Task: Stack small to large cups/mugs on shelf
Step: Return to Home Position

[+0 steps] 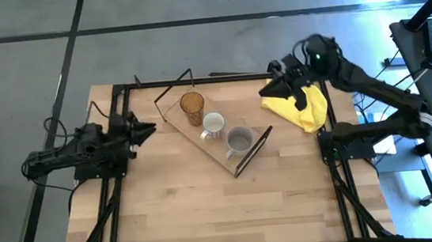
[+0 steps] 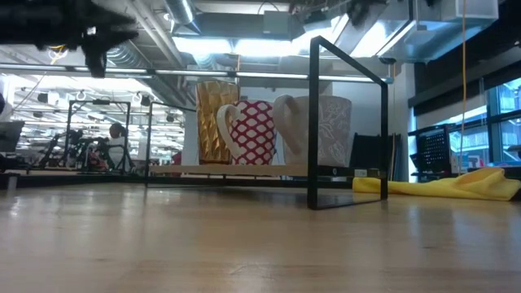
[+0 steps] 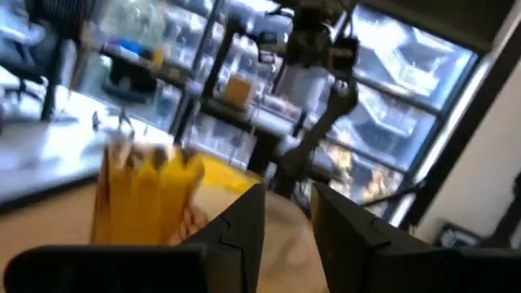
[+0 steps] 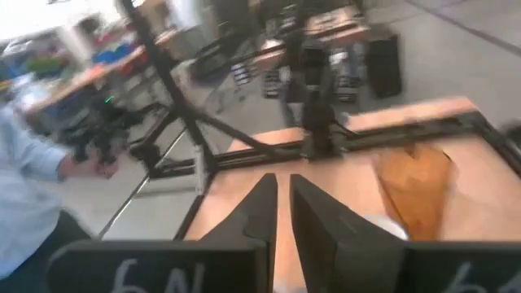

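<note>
Even overhead light — desk (image 1: 207,193) bright, shadows soft. Low view: ceiling lamps (image 2: 236,45) glare, shelf (image 2: 313,122) frame silhouetted. Left wrist view — windows (image 3: 407,98) blown out.

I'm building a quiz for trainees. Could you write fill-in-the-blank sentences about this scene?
1. The shelf holds ___ cups.
2. The white mug stands between the grey mug and the ___ tumbler.
3. The right gripper hangs by a ___ cloth.
4. The left gripper, left of the shelf, holds ___.
Missing: three; amber; yellow; nothing.
</note>
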